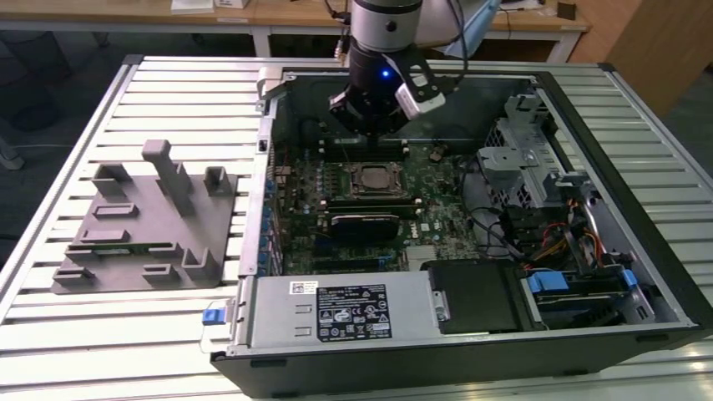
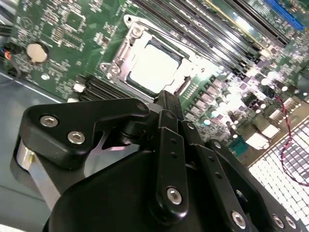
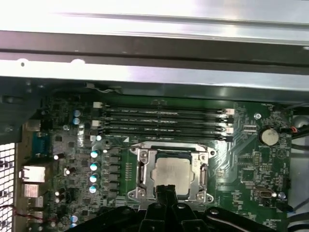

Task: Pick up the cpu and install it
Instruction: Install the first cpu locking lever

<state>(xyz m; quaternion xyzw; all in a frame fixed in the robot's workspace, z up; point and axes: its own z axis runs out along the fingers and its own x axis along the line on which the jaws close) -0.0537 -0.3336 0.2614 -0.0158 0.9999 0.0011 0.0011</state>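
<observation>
1. Exterior view: an open computer case [image 1: 624,251] lies on the slatted bench [image 1: 112,342] and takes up the centre and right of the frame. A grey moulded tray [image 1: 145,221] sits on the bench at the exterior view's left, just beside the case. In the upper centre of the frame the claw [image 1: 362,128] hangs over the motherboard [image 1: 446,217]. The cpu [image 1: 371,178] lies flat in the socket at mid-frame, near the claw but apart from it
2. Second wrist view: the claw [image 2: 165,96] has its fingers pressed together and grips nothing. The cpu [image 2: 154,67], pale silver top up, sits inside the metal socket frame [image 2: 126,48] just beyond the tips
3. First wrist view: the cpu [image 3: 173,175] rests in the socket frame [image 3: 143,169], between the memory slots [image 3: 164,123] and the closed, empty claw [image 3: 166,189]. A coin battery [image 3: 268,136] lies well to one side
</observation>
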